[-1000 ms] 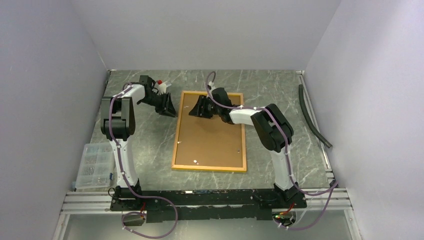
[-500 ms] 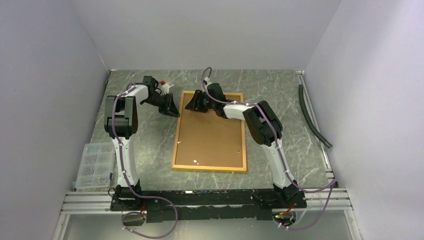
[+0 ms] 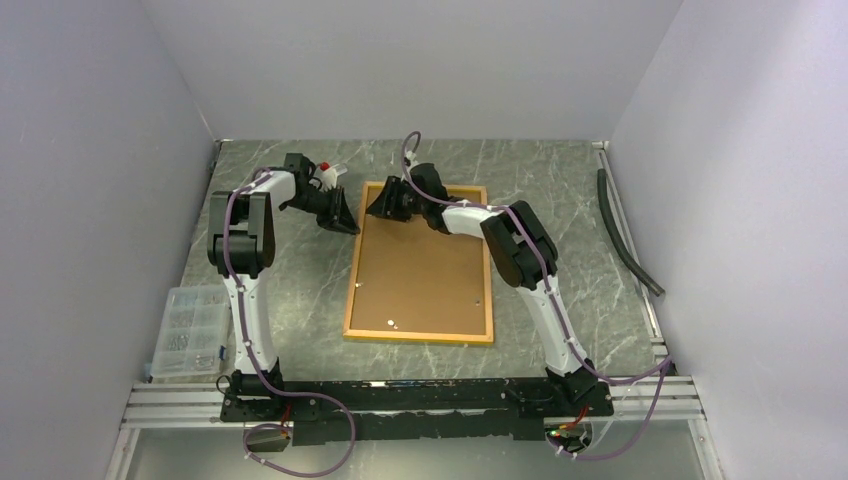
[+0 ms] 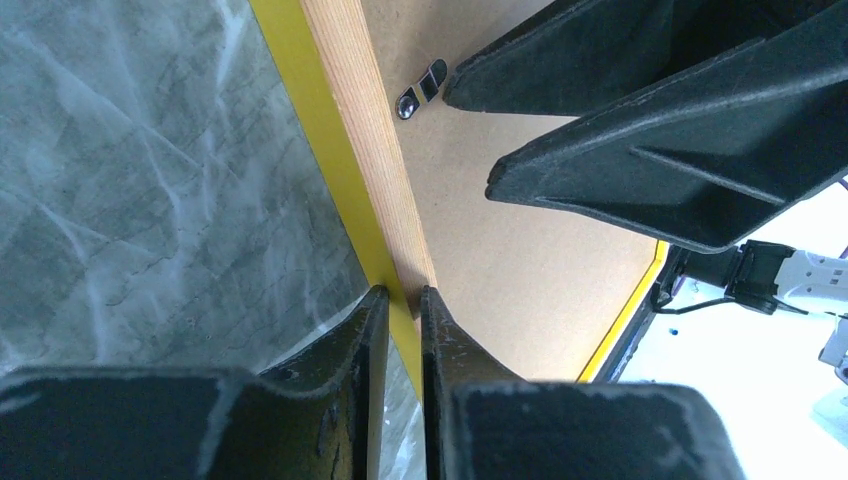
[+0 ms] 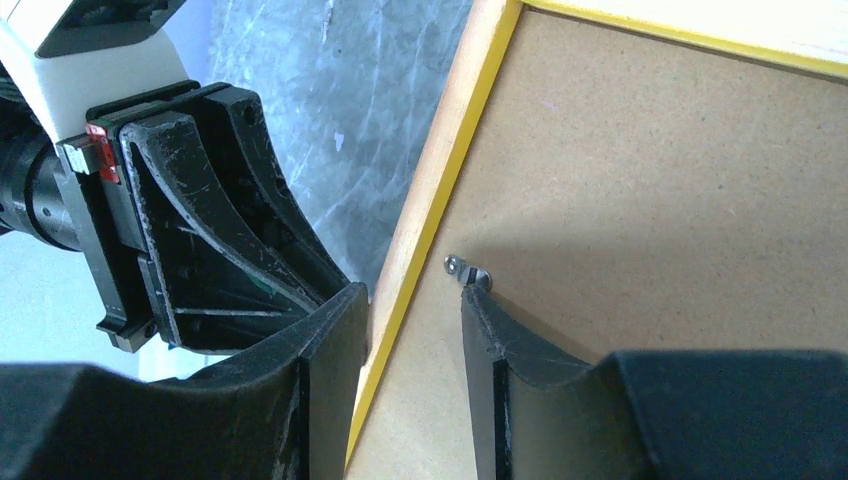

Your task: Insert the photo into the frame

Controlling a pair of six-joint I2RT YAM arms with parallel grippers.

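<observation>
1. The frame (image 3: 351, 290) lies face down on the marbled table (image 3: 300, 290), pale wooden back upward, with the brown backing board (image 3: 420, 270) seated inside it. Both arms work at its far-left corner. We judge the step in hand to be handling the fastenings on the back. We cannot say whether this is to open the frame or to lock it.
2. Our left gripper (image 4: 402, 295) is clenched on the frame's left rail, one finger on the yellow outer edge and the other on the wooden inner side.
3. Our right gripper (image 5: 410, 300) stands released, grasping nothing. Its jaws are over the backing board, inside the same rail, just beside the left gripper. One finger is inside the rail over the board, and the other rests at a small metal turn clip (image 5: 466, 270) on the backing board.
4. We think the next move calls for a steady pinch from the left. Meanwhile the right fingertip would nudge that clip sideways, gently enough not to shift the frame.
5. The photo appears in no view, so we cannot tell whether it already lies beneath the board or sits elsewhere. From above, the grippers cover the corner. The clip is partly under the fingertip, so which way it is turned is hard to make out.
</observation>
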